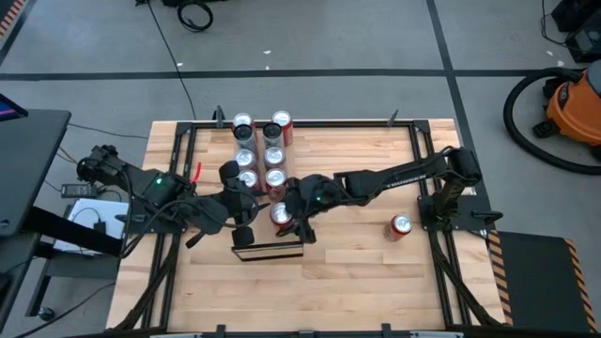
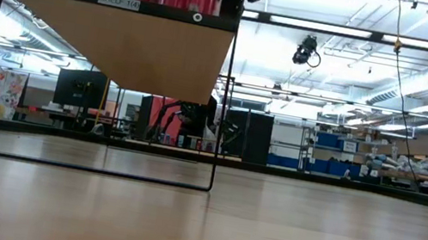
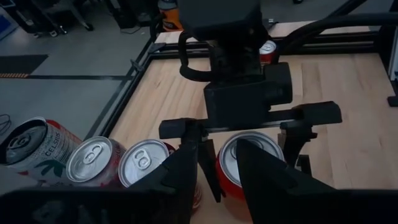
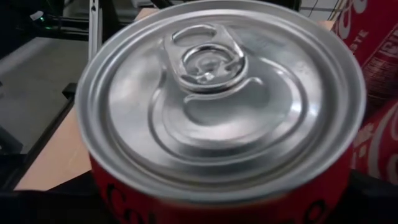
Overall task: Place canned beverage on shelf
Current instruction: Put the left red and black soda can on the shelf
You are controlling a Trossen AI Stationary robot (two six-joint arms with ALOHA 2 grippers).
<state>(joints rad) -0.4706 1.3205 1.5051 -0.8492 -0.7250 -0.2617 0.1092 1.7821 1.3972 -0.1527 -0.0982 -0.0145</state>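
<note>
Straddling red can [image 1: 280, 214] at front of can rows on shelf [image 1: 268, 252]: right gripper [image 1: 286, 218], fingers either side of can, spread wide around it; cannot tell if pressing or let go. Can upright, silver top and pull tab filling right wrist view [image 4: 217, 99]. Hovering just left of that can: left gripper [image 1: 242, 218], fingers [image 3: 261, 177] narrowly parted, holding nothing. Standing on tabletop [image 1: 357, 272] near right arm base, well apart from shelf: lone red can [image 1: 400, 226].
</note>
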